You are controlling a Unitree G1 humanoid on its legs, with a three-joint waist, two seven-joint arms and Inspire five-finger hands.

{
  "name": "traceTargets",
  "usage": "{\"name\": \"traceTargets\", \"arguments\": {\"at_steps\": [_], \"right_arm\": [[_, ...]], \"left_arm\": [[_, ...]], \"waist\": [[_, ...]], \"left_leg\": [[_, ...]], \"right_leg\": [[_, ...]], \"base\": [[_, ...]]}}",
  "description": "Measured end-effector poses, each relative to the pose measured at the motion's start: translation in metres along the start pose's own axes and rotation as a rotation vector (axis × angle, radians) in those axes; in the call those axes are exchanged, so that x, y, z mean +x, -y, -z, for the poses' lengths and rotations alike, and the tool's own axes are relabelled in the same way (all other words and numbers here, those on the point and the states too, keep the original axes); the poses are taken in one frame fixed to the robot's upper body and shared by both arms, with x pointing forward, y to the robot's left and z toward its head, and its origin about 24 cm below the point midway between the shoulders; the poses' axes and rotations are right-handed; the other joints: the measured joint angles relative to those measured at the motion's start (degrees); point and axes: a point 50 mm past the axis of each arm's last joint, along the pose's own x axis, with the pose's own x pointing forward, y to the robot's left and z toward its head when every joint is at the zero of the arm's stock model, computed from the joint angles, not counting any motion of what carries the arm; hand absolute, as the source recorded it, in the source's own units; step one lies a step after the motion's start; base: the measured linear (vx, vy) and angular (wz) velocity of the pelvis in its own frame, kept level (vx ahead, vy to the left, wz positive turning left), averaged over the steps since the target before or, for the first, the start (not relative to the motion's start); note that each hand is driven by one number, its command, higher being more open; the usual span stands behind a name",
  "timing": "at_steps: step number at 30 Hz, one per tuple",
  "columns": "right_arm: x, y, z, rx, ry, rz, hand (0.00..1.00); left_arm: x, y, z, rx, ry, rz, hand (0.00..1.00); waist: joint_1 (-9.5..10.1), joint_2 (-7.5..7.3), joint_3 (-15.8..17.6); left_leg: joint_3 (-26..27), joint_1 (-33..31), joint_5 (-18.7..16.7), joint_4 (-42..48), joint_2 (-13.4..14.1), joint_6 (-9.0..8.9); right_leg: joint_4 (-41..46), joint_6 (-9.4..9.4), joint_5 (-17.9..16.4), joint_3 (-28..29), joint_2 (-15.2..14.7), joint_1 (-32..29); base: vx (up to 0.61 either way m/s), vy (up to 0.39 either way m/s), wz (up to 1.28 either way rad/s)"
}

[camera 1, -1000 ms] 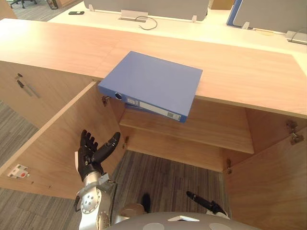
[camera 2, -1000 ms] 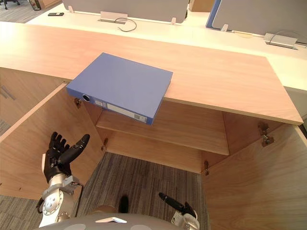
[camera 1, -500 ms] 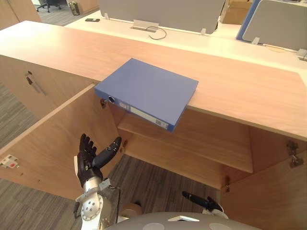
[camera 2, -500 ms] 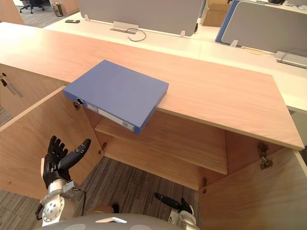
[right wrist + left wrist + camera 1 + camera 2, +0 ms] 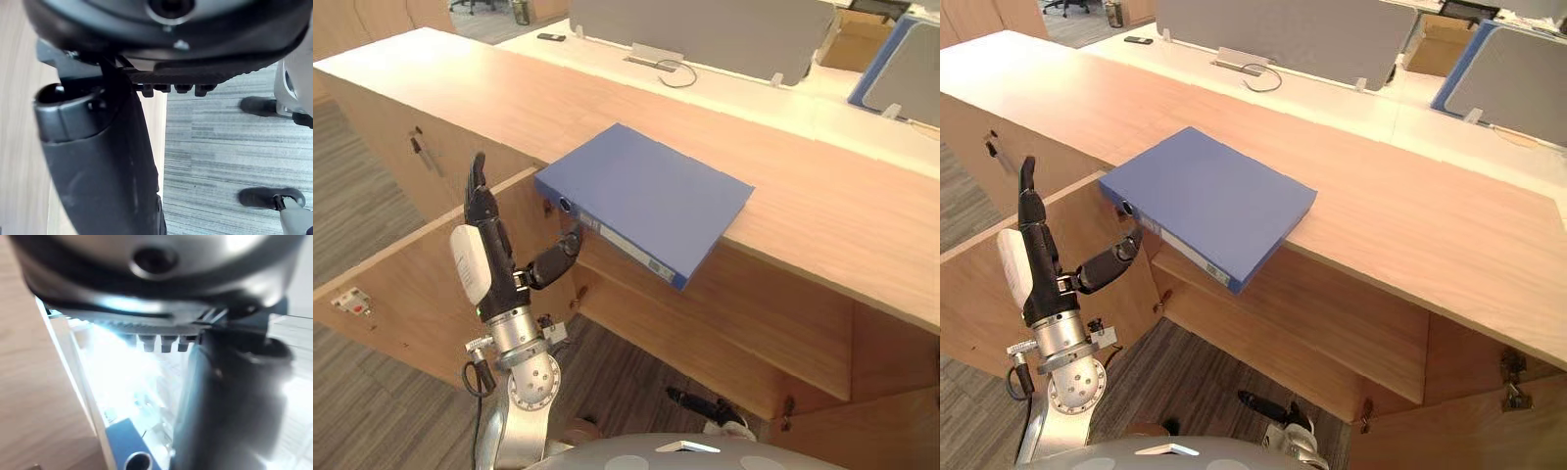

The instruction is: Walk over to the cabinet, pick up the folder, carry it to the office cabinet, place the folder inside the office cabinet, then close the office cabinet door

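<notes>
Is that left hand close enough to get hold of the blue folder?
Probably yes: the left hand is open right beside the folder, whose corner overhangs the cabinet top; its thumb is near the spine, with nothing between.

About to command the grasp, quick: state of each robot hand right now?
Left robot hand: open, holding nothing, raised beside the flat blue ring-binder folder.
Right robot hand: hanging low, holding nothing.
</notes>
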Motion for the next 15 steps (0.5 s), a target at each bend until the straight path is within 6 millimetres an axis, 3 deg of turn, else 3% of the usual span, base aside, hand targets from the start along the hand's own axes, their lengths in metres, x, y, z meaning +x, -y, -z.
{"name": "traceTargets", "arguments": {"at_steps": [6, 15], "right_arm": [[0.002, 0.012, 0.002, -0.016, -0.024, 0.040, 1.00], [0.005, 0.022, -0.002, -0.041, -0.023, 0.059, 1.00]], "left_arm": [[0.002, -0.006, 0.005, 0.067, 0.010, -0.015, 1.00], [0.012, -0.008, 0.005, 0.232, 0.205, 0.098, 1.00]], "waist": [[-0.76, -0.56, 0.06], [-2.91, -0.60, 0.07]], "left_leg": [[0.27, -0.69, 0.51, -0.46, -0.08, 0.10], [1.61, -0.35, 0.56, -0.57, -0.04, 0.20]], "right_leg": [[-0.03, -0.32, 0.23, 0.98, 0.40, -1.41], [-1.09, -0.72, 1.22, 3.22, 0.74, -1.87]], "base": [[-0.01, 0.012, -0.06], [-0.01, 0.021, -0.10]]}}
